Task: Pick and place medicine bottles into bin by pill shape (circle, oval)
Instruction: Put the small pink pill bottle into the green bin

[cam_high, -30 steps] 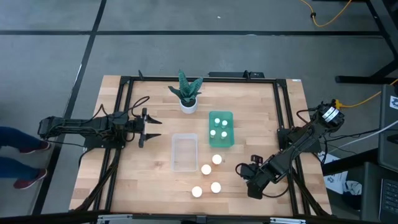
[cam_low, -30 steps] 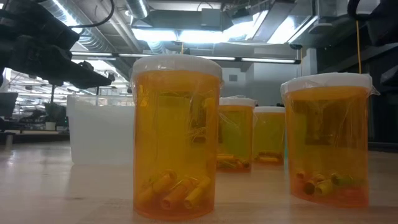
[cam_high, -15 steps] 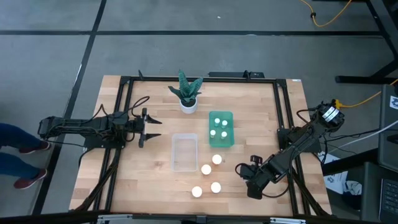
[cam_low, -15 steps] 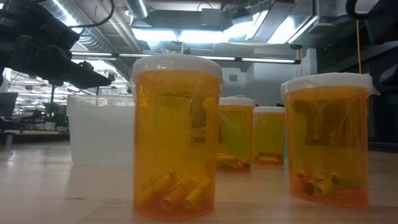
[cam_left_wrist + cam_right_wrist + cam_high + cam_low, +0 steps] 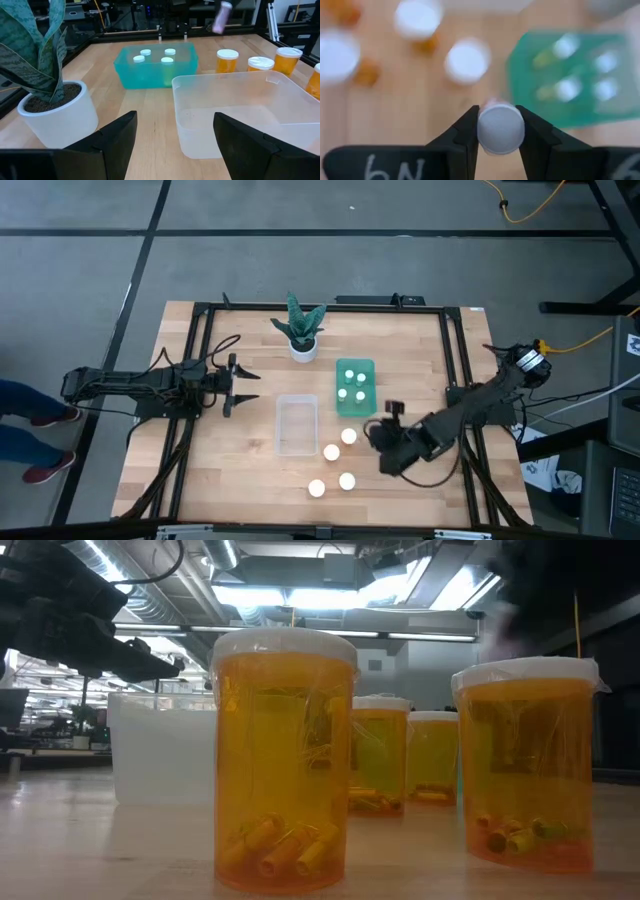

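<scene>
The left arm stretches in from nine o'clock, its left claw (image 5: 245, 387) pointing toward three o'clock with the fingers (image 5: 117, 137) spread apart, holding nothing. The right arm reaches from four o'clock toward the middle, its right claw (image 5: 500, 131) clamped on a white-capped bottle (image 5: 500, 128).

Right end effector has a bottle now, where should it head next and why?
Probably carry on toward the green bin and stop above it before letting go. The right end effector is shut on a white-capped bottle, the bin lies just ahead of it, and four bottles already stand inside. Whether its pills match that bin cannot be seen.
</scene>
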